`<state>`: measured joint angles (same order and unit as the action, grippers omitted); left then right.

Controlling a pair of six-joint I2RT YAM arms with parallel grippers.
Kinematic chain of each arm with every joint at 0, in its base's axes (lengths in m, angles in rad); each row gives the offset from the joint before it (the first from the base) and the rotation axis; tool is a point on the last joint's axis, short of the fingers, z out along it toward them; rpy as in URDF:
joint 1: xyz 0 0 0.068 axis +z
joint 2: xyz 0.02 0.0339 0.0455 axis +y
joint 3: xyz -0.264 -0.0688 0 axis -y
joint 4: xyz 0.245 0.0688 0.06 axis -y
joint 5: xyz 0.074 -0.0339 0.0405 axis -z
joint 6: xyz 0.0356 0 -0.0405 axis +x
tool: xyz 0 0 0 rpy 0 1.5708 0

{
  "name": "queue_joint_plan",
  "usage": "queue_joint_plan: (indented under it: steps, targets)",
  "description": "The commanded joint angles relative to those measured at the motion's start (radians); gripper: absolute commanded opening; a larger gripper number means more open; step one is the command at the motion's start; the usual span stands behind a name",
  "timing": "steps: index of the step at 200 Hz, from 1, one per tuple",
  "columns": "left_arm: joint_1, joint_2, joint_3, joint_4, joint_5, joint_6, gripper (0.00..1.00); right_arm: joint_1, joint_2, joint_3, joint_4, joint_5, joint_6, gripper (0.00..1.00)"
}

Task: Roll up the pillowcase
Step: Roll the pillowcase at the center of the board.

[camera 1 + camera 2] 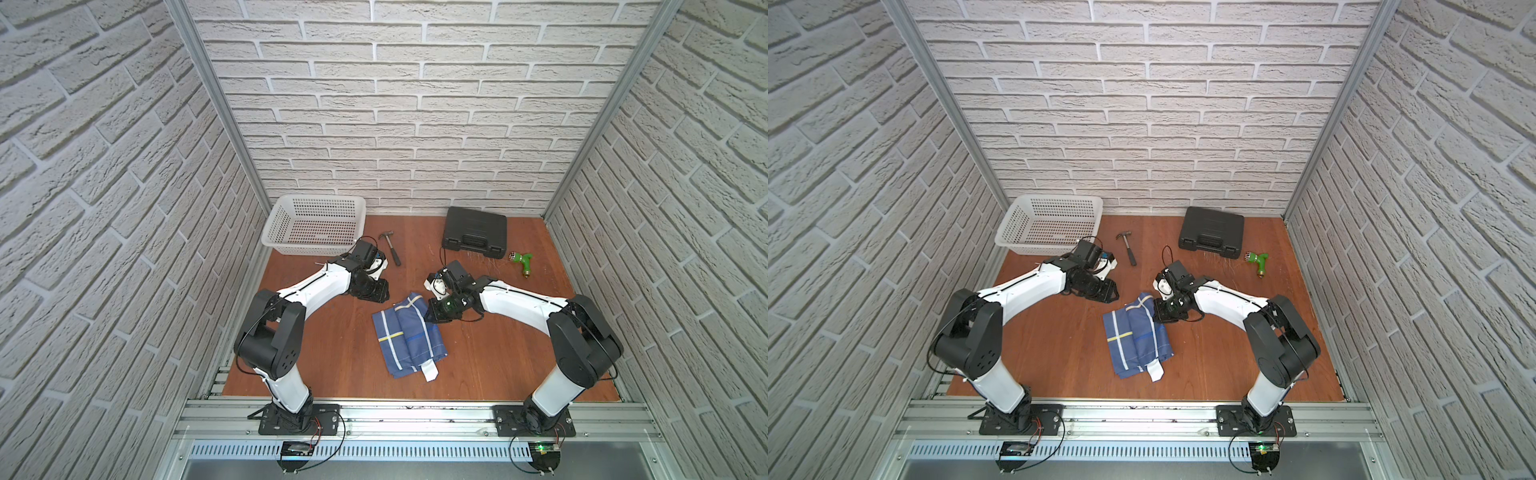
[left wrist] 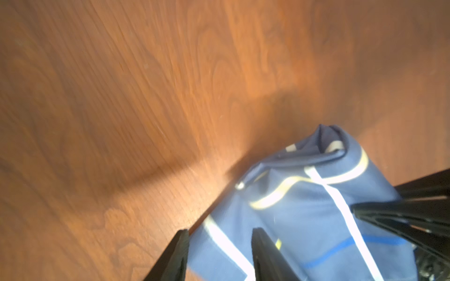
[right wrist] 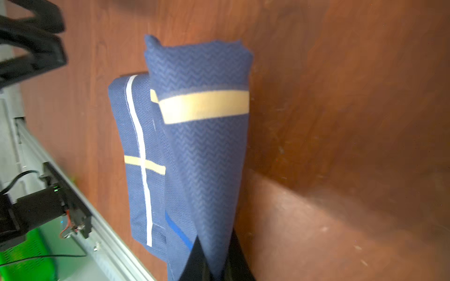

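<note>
Here the right hand (image 3: 215, 243) is pinched tight on a far corner of the pillowcase (image 1: 409, 336), with the cloth drawn up into it. The left hand (image 2: 220, 233) has its fingers apart and grips nothing, near the same far end. The pillowcase lies partly rolled mid-tabletop (image 1: 332, 345) between the arms, its white tag (image 1: 430, 371) at the near end.

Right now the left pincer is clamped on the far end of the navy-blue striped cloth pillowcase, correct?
No: the right pincer is clamped on the far end of the navy-blue striped cloth pillowcase; the right wrist view shows cloth pinched between its jaws.
</note>
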<state>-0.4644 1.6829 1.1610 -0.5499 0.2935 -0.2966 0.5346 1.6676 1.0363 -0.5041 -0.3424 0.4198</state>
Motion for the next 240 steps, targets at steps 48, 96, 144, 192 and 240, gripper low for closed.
queue_joint_plan:
  steps: [48,96,144,192,240]
  targets:
    - [0.016,-0.037,-0.015,-0.003,0.025,-0.022,0.48,0.140,-0.027,0.167,-0.344,0.468,0.010,0.16]
    - [0.035,-0.085,-0.069,0.009,0.028,-0.027,0.48,0.241,0.035,0.301,-0.459,0.532,0.045,0.31]
    - [0.062,-0.151,-0.137,0.016,0.032,-0.036,0.48,0.303,0.084,0.349,-0.431,0.444,0.045,0.32]
    - [0.102,-0.241,-0.220,0.007,0.039,-0.053,0.48,0.341,0.136,0.393,-0.387,0.322,0.053,0.33]
    - [0.125,-0.304,-0.280,-0.002,0.045,-0.067,0.48,0.350,0.227,0.459,-0.348,0.222,0.047,0.34]
